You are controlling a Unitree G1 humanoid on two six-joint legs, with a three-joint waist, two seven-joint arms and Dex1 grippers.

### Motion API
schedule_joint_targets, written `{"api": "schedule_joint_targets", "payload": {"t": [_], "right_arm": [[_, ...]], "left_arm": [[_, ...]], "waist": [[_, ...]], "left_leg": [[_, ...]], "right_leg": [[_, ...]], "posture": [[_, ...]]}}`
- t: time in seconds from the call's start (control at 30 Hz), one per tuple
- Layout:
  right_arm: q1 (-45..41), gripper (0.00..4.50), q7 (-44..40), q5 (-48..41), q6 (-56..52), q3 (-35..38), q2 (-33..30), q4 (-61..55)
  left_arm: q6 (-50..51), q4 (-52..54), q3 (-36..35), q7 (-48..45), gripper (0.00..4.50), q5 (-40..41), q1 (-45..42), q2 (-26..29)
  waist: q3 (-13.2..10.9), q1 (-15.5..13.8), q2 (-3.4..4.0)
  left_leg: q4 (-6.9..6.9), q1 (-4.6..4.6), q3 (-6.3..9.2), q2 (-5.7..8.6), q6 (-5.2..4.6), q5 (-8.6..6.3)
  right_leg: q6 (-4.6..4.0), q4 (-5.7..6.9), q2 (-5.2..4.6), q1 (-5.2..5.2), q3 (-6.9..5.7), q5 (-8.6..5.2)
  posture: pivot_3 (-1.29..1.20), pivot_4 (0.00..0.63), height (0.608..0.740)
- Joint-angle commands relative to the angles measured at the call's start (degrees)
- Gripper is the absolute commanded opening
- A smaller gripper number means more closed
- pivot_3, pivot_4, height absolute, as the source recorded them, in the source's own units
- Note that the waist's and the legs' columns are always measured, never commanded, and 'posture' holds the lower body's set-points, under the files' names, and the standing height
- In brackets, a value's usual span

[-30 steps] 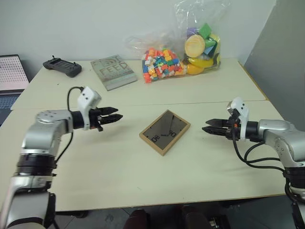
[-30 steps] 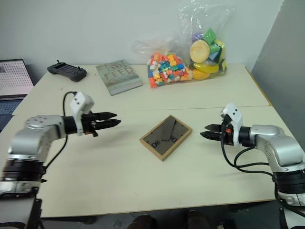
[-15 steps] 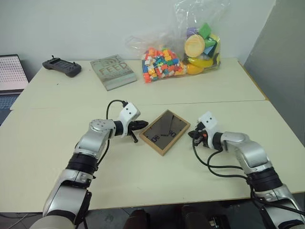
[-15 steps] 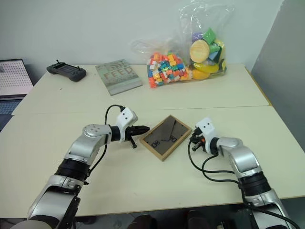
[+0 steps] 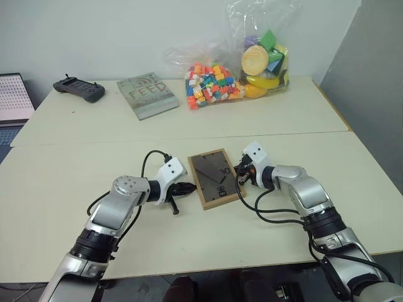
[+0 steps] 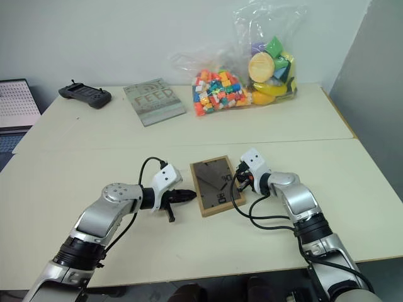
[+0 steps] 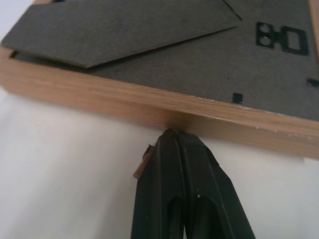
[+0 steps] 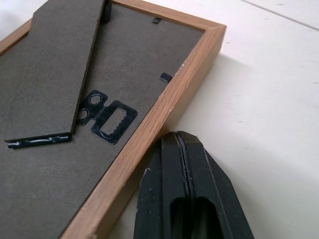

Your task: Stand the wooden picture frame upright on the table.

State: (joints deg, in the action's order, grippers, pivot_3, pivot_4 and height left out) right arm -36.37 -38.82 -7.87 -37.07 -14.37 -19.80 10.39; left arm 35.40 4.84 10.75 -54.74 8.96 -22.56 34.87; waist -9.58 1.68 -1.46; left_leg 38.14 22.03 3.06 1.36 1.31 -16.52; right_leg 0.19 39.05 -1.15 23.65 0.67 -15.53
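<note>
The wooden picture frame (image 5: 215,178) lies flat on the table (image 5: 75,163), its dark back panel and folded black stand facing up. My left gripper (image 5: 189,187) is shut, and its tips press against the frame's left wooden side (image 7: 149,102). My right gripper (image 5: 238,177) is also shut, resting beside the frame's right edge (image 8: 164,109) near a metal hanger. Neither gripper holds anything. The frame's face is hidden against the tabletop.
A grey "FEED" book (image 5: 147,95), a black handheld controller (image 5: 79,88) and a clear bag of colourful toy bricks (image 5: 242,63) sit along the far side. A laptop (image 5: 12,97) shows at the far left. A seam (image 5: 94,142) crosses the table behind the frame.
Both grippers have shut and come inward and down to the frame's two sides. The frame has turned from a diamond-like angle to nearly square with the table's edge.
</note>
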Motion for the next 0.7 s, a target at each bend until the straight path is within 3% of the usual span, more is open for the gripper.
{"api": "schedule_joint_targets", "payload": {"t": [0.03, 0.23, 0.43, 0.53, 0.63, 0.7], "right_arm": [[1.03, 0.00, -6.54, -2.86, -1.56, -2.28, -1.17, -7.76], [2.62, 0.00, -12.59, -3.57, -5.23, -5.18, -5.67, -14.61], [3.62, 0.00, -12.74, -1.79, -4.37, -5.52, -8.06, -14.71], [3.93, 0.00, -12.37, -0.67, -1.22, -4.63, -9.57, -12.81], [5.21, 0.00, -13.93, -0.08, 1.71, -4.42, -12.25, -12.07], [6.16, 0.00, -14.97, 0.14, 3.08, -4.60, -13.70, -12.06]], "left_arm": [[3.34, 10.13, -0.81, -1.22, 0.03, 3.01, 2.30, 2.25], [7.03, 18.31, -1.18, -3.72, 0.03, 5.40, 8.07, 8.79], [3.51, 15.07, -4.57, -4.49, 0.03, 5.90, 12.16, 13.16], [7.26, 14.45, -9.70, -6.21, 0.03, 11.31, 15.24, 14.27], [17.10, 16.93, -16.57, -8.72, 0.77, 21.15, 19.59, 15.47], [28.61, 17.87, -22.52, -6.50, 1.18, 30.03, 19.91, 13.05]], "waist": [[0.00, 0.03, 0.00], [-0.01, 0.03, 0.01], [-0.01, 0.01, 0.01], [-0.01, 0.00, 0.01], [-0.01, 0.03, 0.01], [-0.01, -0.08, 0.01]], "left_leg": [[0.00, 0.00, 0.00, 0.00, 0.00, 0.00], [-0.05, -0.02, 0.03, -0.01, -0.01, -0.01], [-0.04, -0.06, 0.05, -0.01, -0.02, -0.01], [-0.05, -0.07, 0.05, -0.01, -0.02, -0.01], [-0.04, -0.07, 0.05, -0.01, -0.02, -0.01], [-0.05, -0.06, 0.06, -0.02, -0.02, -0.01]], "right_leg": [[0.00, 0.00, 0.00, 0.00, 0.00, 0.00], [0.00, -0.02, 0.00, 0.00, -0.01, -0.01], [0.00, -0.03, 0.00, -0.06, -0.04, -0.01], [0.00, -0.04, 0.00, -0.06, -0.05, -0.01], [0.00, -0.05, 0.00, -0.07, -0.05, -0.01], [0.00, -0.07, 0.00, -0.07, -0.07, -0.02]], "posture": [[0.00, 0.150, 0.740], [0.00, 0.150, 0.740], [0.00, 0.150, 0.740], [0.00, 0.150, 0.740], [0.00, 0.150, 0.740], [0.00, 0.150, 0.740]]}}
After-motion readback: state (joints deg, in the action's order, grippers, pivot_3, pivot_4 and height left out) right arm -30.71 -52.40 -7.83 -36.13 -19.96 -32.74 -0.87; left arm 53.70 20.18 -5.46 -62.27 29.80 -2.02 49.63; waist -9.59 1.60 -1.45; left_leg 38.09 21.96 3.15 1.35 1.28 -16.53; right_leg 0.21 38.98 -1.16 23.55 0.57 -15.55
